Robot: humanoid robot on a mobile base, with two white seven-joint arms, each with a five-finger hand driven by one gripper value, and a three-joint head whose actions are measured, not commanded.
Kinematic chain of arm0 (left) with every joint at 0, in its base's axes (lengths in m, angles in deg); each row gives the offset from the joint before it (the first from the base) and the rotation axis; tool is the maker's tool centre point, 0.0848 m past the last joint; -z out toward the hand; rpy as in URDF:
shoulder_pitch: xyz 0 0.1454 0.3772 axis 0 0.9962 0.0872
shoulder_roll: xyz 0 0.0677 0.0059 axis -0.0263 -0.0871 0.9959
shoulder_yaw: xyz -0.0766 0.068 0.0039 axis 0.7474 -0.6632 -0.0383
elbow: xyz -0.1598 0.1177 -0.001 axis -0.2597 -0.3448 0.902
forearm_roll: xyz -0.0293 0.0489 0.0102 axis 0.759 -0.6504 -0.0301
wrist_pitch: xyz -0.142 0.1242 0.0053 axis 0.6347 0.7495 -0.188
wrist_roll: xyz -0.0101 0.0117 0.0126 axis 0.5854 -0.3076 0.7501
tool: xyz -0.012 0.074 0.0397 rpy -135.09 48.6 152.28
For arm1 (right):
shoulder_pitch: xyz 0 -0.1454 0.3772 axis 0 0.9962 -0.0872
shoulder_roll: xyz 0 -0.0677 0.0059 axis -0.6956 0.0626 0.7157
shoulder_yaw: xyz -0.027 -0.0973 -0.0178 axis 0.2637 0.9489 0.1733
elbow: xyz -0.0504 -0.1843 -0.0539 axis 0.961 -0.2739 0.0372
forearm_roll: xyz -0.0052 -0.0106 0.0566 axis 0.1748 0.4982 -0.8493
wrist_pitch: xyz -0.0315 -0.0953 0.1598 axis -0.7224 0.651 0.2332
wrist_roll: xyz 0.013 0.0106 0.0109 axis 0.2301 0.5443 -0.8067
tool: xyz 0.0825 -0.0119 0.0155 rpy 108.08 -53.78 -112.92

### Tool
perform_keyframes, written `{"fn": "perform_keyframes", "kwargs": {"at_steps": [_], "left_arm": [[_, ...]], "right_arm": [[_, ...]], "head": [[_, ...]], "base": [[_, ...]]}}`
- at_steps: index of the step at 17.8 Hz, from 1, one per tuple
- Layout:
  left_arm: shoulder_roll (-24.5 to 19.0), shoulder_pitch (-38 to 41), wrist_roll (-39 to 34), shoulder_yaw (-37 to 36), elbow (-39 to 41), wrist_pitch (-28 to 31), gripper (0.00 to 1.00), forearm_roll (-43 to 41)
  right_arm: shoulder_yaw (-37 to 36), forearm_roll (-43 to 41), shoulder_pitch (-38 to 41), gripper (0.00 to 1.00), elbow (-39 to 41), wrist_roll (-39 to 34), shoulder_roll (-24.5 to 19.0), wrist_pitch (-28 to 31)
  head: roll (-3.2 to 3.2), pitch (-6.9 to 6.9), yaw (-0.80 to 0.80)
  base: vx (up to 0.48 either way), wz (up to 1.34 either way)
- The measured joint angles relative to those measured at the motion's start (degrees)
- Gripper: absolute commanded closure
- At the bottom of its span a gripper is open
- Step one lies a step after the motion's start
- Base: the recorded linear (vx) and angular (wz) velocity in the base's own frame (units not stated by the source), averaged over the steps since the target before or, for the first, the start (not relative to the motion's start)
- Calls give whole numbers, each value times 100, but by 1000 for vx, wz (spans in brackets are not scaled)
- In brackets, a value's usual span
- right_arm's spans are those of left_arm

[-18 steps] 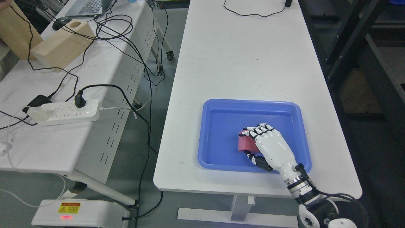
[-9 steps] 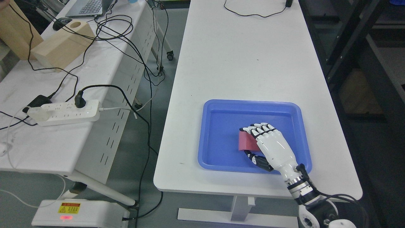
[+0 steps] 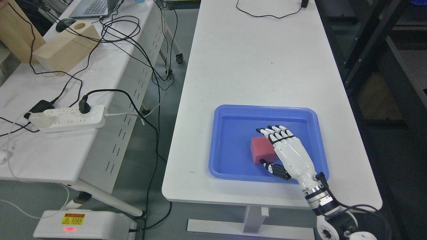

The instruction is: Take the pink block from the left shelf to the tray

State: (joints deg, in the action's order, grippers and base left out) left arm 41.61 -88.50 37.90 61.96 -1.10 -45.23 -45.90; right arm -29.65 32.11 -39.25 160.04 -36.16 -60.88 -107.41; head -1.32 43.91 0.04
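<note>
1. White, smooth table (image 3: 253, 66) fills the middle; a second white desk (image 3: 50, 133) at 9 o'clock carries a power strip (image 3: 68, 118), black cables (image 3: 126, 33) and wooden blocks (image 3: 63, 48).
2. Blue plastic tray (image 3: 230, 140) with rounded corners sits at the table's 6 o'clock end; the pink block (image 3: 262, 149), a matte cuboid, lies flat inside.
3. Right hand (image 3: 288, 151) hovers over the block's 3 o'clock side, fingers (image 3: 278, 133) extended and released, gripping nothing; contact cannot be told.

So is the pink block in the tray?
Yes. The block lies flat inside the blue tray, beside the opened right robot hand.
</note>
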Motion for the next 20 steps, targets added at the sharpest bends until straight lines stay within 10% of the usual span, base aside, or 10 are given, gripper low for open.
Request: {"fn": "perform_keyframes", "kwargs": {"at_steps": [13, 20], "left_arm": [[0, 0, 0, 0, 0, 0, 0, 0], [0, 0, 0, 0, 0, 0, 0, 0]], "right_arm": [[-687, -2213, -29, 1, 2, -1229, 192, -10], [-1103, -3541, 48, 1, 1, -1250, 162, -1156]], "head": [[0, 0, 0], [0, 0, 0]], "base": [[-13, 0], [-85, -21]]}}
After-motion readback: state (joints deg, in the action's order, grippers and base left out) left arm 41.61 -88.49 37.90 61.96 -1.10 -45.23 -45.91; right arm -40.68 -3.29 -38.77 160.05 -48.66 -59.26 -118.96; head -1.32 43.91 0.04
